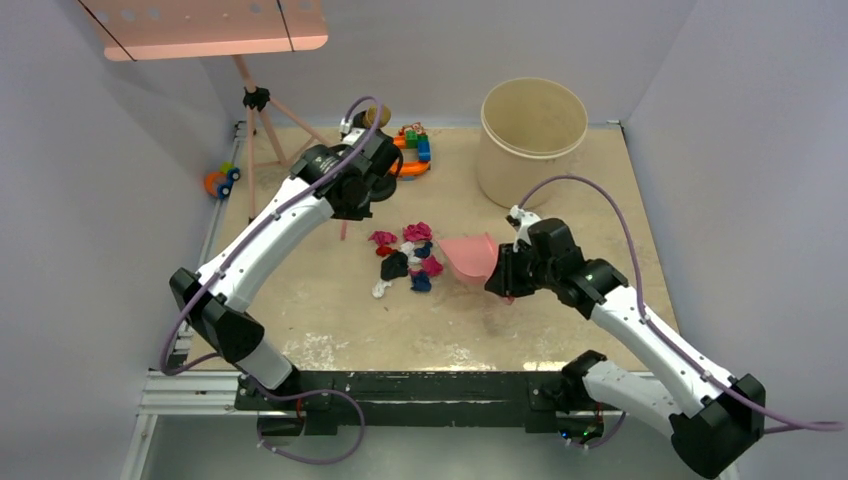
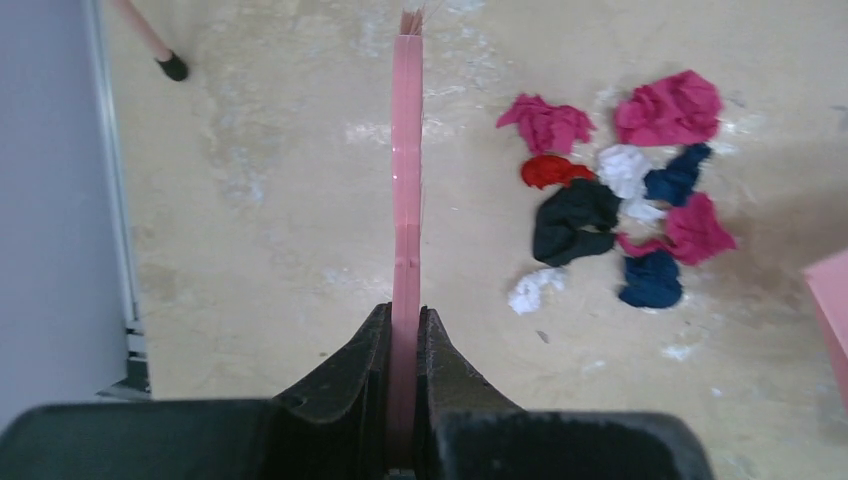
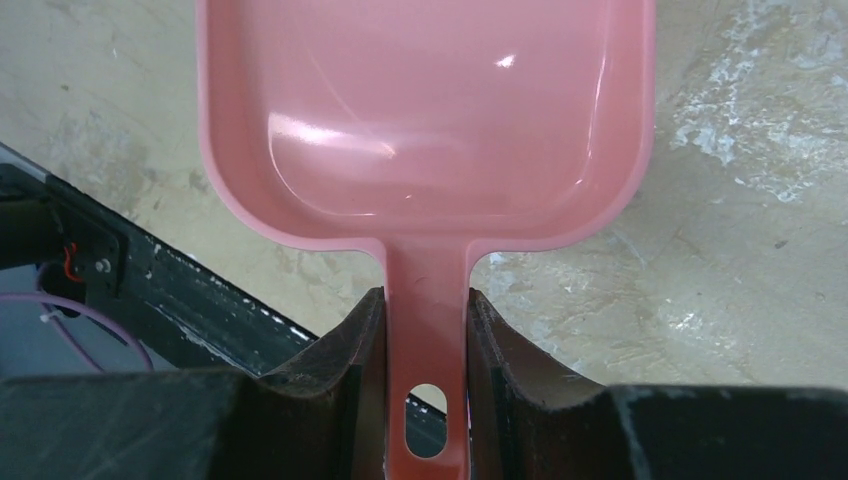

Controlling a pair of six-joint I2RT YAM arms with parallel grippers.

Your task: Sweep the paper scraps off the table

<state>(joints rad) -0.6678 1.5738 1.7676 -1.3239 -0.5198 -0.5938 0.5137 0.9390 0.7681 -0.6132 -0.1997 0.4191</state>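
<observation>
My left end effector [image 2: 405,325] is clamped on the flat pink brush [image 2: 406,150]. I see the brush edge-on, with the bristles at its far tip over bare counter [image 1: 330,320]. The paper scraps [image 2: 620,215] lie bunched in one pile near the counter's middle. They are magenta, red, white, dark navy and blue wads, most of them touching, and one white wad sits a little apart at the pile's 7 o'clock. From above, the brush tip is at the pile's 9 o'clock, apart from it.

My right end effector [image 3: 427,310] is closed tight on the handle of the pink dustpan [image 3: 430,110]. The dustpan's mouth faces the pile from 3 o'clock, near but not touching.

Open counter runs from the pile toward 6 o'clock up to the black near edge, and toward 9 o'clock up to the silver frame edge [image 1: 213,235]. At 1 o'clock stands a beige bucket [image 1: 532,125]. At 12 o'clock, toy blocks [image 1: 412,145] sit by the far wall.
</observation>
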